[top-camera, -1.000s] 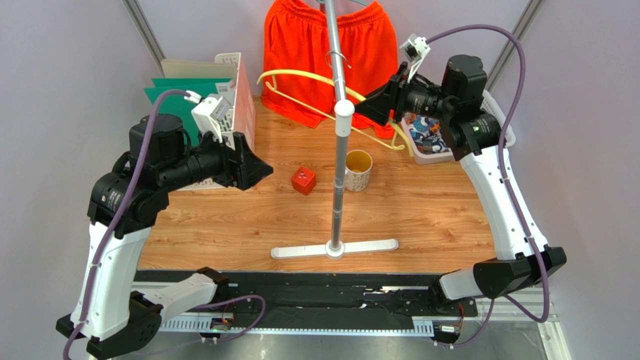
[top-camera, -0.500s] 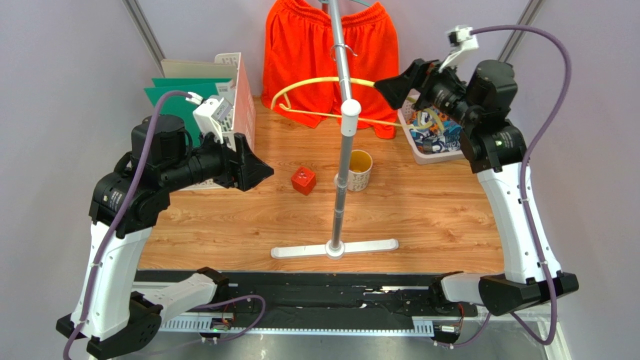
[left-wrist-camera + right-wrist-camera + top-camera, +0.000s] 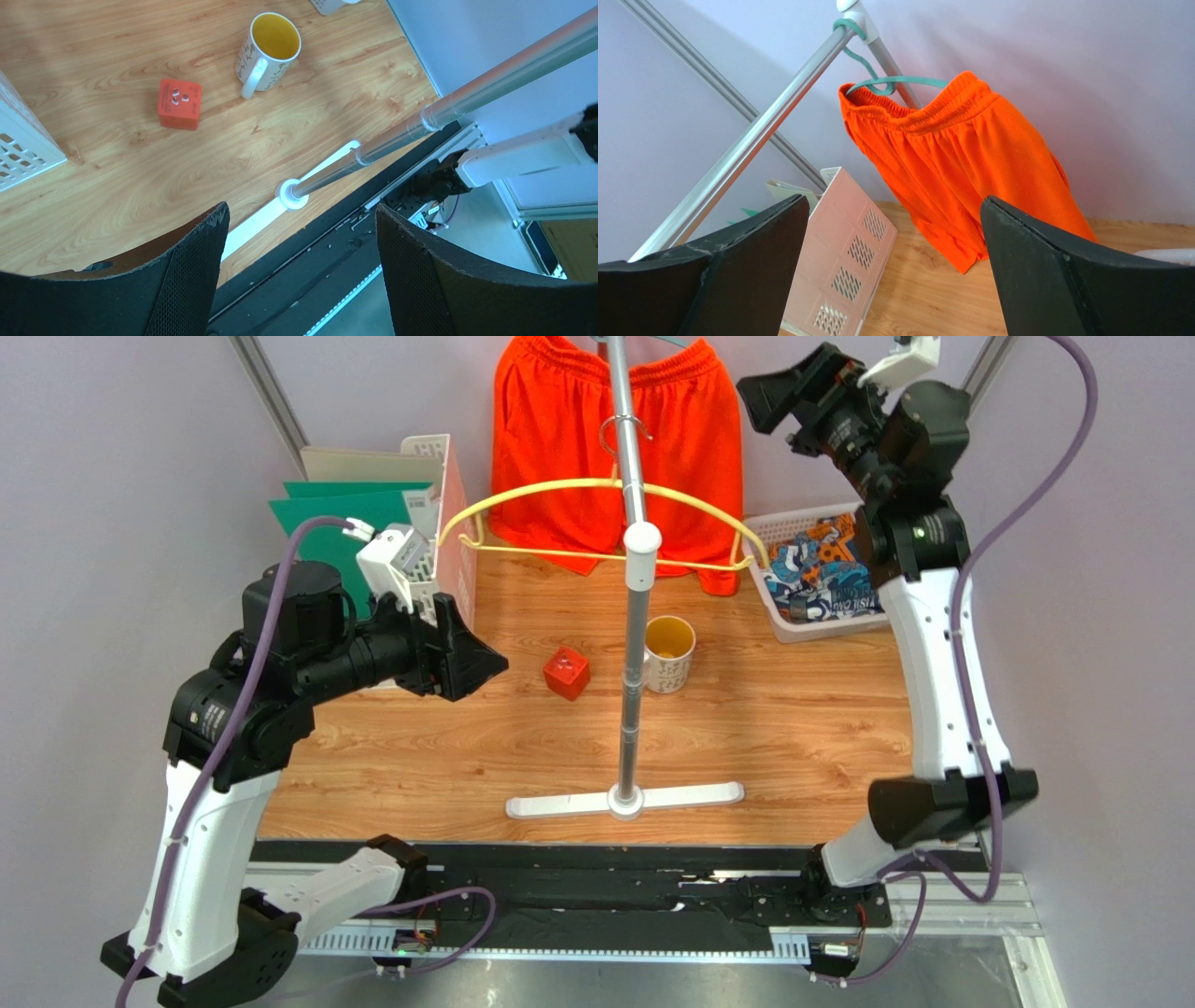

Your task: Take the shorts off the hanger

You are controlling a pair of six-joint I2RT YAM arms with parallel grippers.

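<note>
The plain orange shorts (image 3: 617, 434) hang on a teal hanger (image 3: 878, 77) from the rack's rail at the back; they also show in the right wrist view (image 3: 962, 168). The printed shorts (image 3: 825, 567) lie in a white basket (image 3: 786, 623) at the right. An empty yellow hanger (image 3: 589, 497) hangs on the rack pole (image 3: 634, 602). My right gripper (image 3: 769, 395) is open and empty, raised high to the right of the orange shorts. My left gripper (image 3: 477, 661) is open and empty over the table's left side.
A red cube (image 3: 567, 672) and a yellow-lined mug (image 3: 669, 653) sit by the pole; both show in the left wrist view, cube (image 3: 178, 103) and mug (image 3: 270, 42). A white perforated bin (image 3: 435, 518) with green folders stands at the back left. The rack's white foot (image 3: 624, 798) lies near the front.
My right gripper let go of the yellow hanger and rose up and back toward the orange shorts. The yellow hanger swung level on the pole. The left arm barely moved.
</note>
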